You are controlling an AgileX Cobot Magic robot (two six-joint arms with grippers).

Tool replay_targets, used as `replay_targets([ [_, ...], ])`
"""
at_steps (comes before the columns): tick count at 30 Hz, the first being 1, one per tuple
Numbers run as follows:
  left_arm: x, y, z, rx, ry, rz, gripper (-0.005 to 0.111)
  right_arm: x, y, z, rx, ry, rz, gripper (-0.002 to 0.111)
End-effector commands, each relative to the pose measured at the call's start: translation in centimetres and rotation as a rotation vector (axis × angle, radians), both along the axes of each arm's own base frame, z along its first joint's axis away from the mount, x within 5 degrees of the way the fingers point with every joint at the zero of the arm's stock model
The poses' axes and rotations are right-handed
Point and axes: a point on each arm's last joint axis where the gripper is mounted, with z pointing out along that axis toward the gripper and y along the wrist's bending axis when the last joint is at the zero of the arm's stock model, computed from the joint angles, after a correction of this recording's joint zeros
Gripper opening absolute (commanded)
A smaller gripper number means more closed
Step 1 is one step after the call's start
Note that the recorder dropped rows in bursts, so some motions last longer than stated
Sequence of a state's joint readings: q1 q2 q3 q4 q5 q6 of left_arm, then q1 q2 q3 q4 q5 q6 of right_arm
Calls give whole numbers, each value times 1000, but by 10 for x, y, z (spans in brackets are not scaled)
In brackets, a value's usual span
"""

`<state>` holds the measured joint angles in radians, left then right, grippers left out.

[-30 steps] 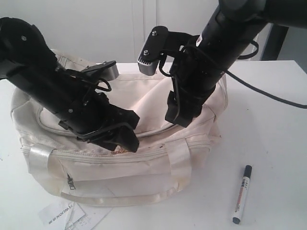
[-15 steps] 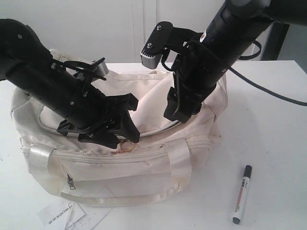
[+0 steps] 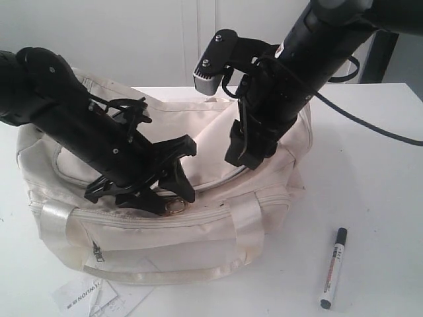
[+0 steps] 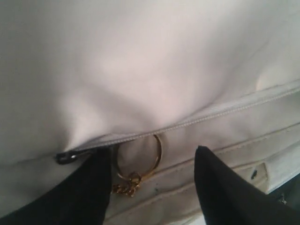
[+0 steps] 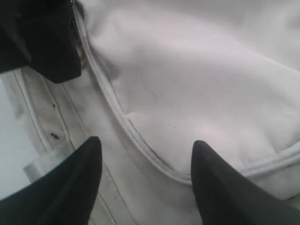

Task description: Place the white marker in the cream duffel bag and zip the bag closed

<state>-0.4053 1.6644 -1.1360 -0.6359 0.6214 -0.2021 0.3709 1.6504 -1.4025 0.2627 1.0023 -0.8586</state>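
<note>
The cream duffel bag lies on the white table. The white marker, black cap at its far end, lies on the table to the bag's right, apart from both arms. My left gripper is open and pressed low on the bag's top front. In the left wrist view a gold ring zip pull hangs between its fingers, unclamped, next to the dark slider. My right gripper is open over the bag's right top; its fingers straddle the curved zip line.
Printed paper pokes out from under the bag's front left. The bag's shiny strap handles lie over its front. A black cable trails from the right arm across the table. My left gripper's black body shows in the right wrist view.
My left arm has dropped and swung forward, bringing its open fingers down around the ring pull. The right gripper lifted slightly early on, then held still. The marker has not moved.
</note>
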Motion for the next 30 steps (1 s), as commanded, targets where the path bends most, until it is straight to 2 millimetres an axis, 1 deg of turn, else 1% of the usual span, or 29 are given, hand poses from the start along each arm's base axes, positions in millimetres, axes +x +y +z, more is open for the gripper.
replay_targets([
  [1, -4, -16, 3, -43, -9, -1, 52, 2, -1, 2, 7, -17, 1, 54],
  [3, -5, -17, 3, -43, -9, -5, 41, 2, -1, 2, 7, -17, 1, 54],
  [6, -6, -17, 3, -37, -12, -18, 13, 2, -1, 2, 8, -19, 0, 54],
  [7, -6, -17, 3, -34, -20, -33, 5, 2, -1, 2, 10, -18, 0, 54],
  [8, -6, -17, 3, -28, -34, -56, 0, 2, -1, 2, 11, -18, -1, 54],
  [13, -8, -16, 8, -19, -71, -88, 0, 1, -1, 2, 9, -8, 0, 54],
  [16, -12, -12, 19, -7, -132, -119, 0, 0, -1, 1, 5, 4, 4, 54],
  [18, -15, -7, 28, 13, -177, -145, 0, 0, -1, 1, 4, 8, 5, 54],
  [21, -18, 10, 39, 80, -231, -166, 0, 0, -1, 1, 4, 8, 5, 54],
  [23, -18, 21, 43, 120, -239, -174, 0, 0, -1, 1, 4, 8, 5, 54],
  [26, -19, 32, 47, 140, -247, -197, 0, -1, 0, 2, 21, 14, 2, 54],
  [28, -21, 35, 48, 153, -263, -250, 0, -1, 1, 2, 34, 19, 0, 54],
  [30, -25, 36, 49, 169, -286, -342, 0, -2, 2, 2, 47, 26, 1, 54],
])
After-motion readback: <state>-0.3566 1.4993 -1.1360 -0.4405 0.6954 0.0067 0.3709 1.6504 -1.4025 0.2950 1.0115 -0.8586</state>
